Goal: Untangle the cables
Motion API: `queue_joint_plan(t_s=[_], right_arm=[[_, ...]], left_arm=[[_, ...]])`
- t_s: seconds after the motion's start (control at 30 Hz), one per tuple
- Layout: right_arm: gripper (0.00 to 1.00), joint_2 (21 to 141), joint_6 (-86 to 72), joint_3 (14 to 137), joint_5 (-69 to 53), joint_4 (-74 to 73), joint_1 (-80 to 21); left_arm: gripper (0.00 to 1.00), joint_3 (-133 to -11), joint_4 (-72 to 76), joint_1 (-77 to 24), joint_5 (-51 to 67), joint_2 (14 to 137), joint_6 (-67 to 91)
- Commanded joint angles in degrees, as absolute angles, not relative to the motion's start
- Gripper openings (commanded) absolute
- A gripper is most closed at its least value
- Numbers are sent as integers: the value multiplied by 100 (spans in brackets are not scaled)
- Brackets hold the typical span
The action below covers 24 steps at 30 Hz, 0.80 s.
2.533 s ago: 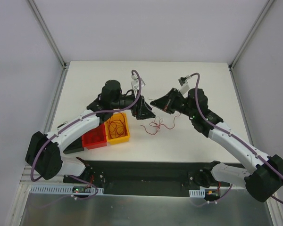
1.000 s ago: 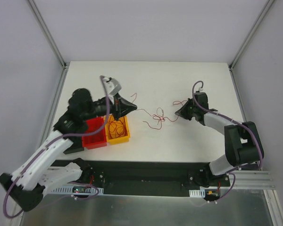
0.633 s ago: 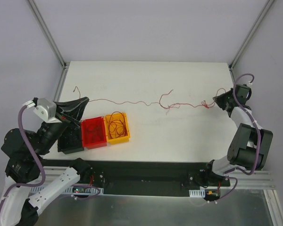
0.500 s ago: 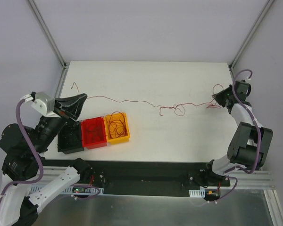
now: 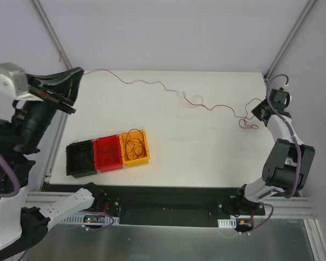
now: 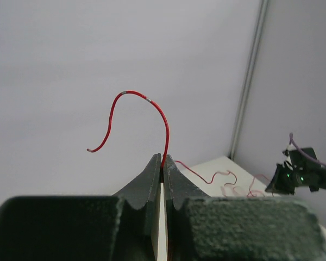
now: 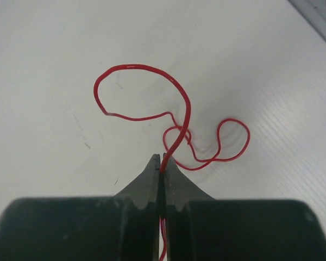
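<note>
A thin red cable [image 5: 152, 84] runs in a wavy line across the white table, from my left gripper [image 5: 77, 71] to my right gripper [image 5: 256, 114]. The left gripper is raised high over the far left corner. In the left wrist view it [image 6: 163, 158] is shut on the cable [image 6: 167, 122], whose free end curls upward. The right gripper sits low at the table's right edge. In the right wrist view it [image 7: 162, 159] is shut on red cable [image 7: 182, 100] that loops on the table just ahead. More red cables [image 5: 133, 142] lie coiled in the yellow bin.
Three small bins stand in a row near the front left: black [image 5: 70, 161], red [image 5: 108, 163] and yellow [image 5: 137, 160]. Frame posts rise at the far left [image 5: 54, 38] and far right [image 5: 285, 46] corners. The table's front edge borders a black rail [image 5: 168, 198].
The left gripper has risen and swung toward the far left corner with its cable end. The strand now runs diagonally, with the small tangle shifted toward the right gripper, which has moved right and down.
</note>
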<state>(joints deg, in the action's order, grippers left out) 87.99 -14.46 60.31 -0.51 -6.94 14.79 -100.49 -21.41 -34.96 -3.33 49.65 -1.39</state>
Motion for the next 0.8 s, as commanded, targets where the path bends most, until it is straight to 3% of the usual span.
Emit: queue_joint_plan(t_s=[0.0,0.17,0.3,0.6,0.77], right_arm=[[0,9096,-1073,6460,780,-905,1521],[0,9544,-984,7222,1029,-1369,1503],[0,9642,-862,7594,782,-1758,1337],[6,8351,-1572,6075,-333,-1442,923],[6,8069,-1504,5774,-141,-1704,923]], left_arm=[[0,-10512,-1951,-3542,-1123,4817,-535],[0,-10521,-1925,-3551,-1363,4974,-581],[0,-10319,-1785,-3542,-591,5360,-18],[0,-10924,-1591,-3542,683,6573,993],[0,-10496,-1231,-3551,1695,7066,1397]])
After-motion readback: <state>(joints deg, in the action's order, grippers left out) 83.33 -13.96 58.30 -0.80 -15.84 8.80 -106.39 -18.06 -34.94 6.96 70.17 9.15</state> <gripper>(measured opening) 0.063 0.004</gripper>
